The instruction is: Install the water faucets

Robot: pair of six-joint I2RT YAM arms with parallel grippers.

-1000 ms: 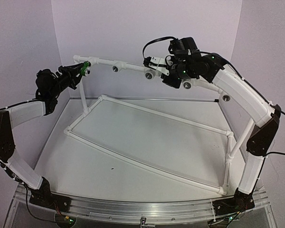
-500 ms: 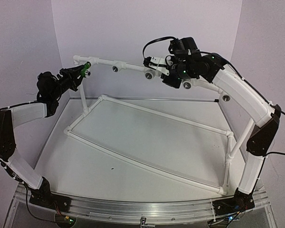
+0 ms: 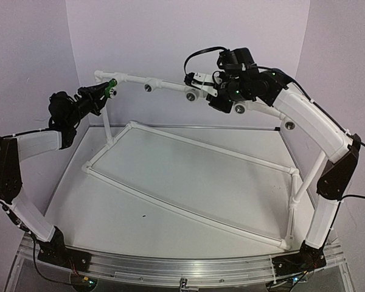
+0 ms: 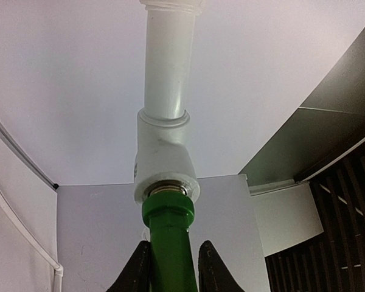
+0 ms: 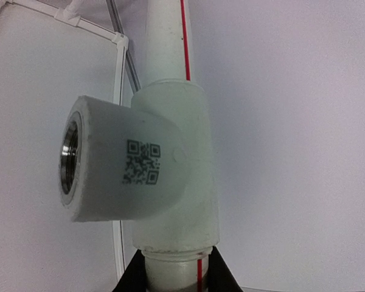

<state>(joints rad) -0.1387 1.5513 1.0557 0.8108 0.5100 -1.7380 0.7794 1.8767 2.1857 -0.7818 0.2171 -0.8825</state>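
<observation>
Here, left gripper (image 4: pixel 173 250) raised, pinching faucet (image 4: pixel 168 225), right gripper (image 5: pixel 176 260) raised, clamping pipe (image 5: pixel 165 36)

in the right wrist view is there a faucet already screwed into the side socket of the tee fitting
No, the side socket of the tee fitting is an open hole with only its bare metal lining showing.

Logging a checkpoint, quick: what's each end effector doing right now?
Left end effector: closed on the green faucet.
Right end effector: closed on the white pipe below a tee fitting.
</observation>
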